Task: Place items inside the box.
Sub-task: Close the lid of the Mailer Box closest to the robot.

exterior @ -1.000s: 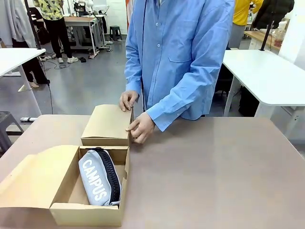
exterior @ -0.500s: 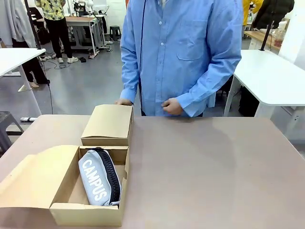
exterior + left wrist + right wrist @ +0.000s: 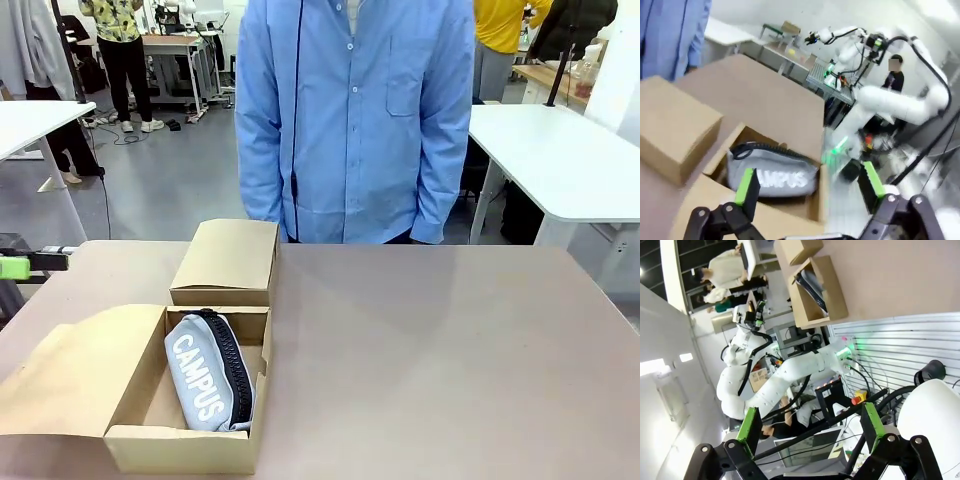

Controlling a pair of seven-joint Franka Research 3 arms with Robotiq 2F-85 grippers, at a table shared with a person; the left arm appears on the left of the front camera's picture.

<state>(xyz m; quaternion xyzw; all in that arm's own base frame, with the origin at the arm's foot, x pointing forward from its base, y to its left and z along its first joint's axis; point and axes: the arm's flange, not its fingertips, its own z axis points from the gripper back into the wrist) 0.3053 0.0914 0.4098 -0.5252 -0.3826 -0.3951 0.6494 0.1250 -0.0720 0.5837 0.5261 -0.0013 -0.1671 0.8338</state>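
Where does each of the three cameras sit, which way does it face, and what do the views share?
Front view: fixed on the robot's side, facing across the table at the person; a green-padded fingertip at the left edge.
Left wrist view: off the table's left edge, facing sideways across the open box and the grey zip pouch; left gripper open.
Right wrist view: rolled sideways, far back from the table; right gripper open.
Shared: all show the open box, pouch and closed box.

Bright even light; left wrist view motion-blurred.
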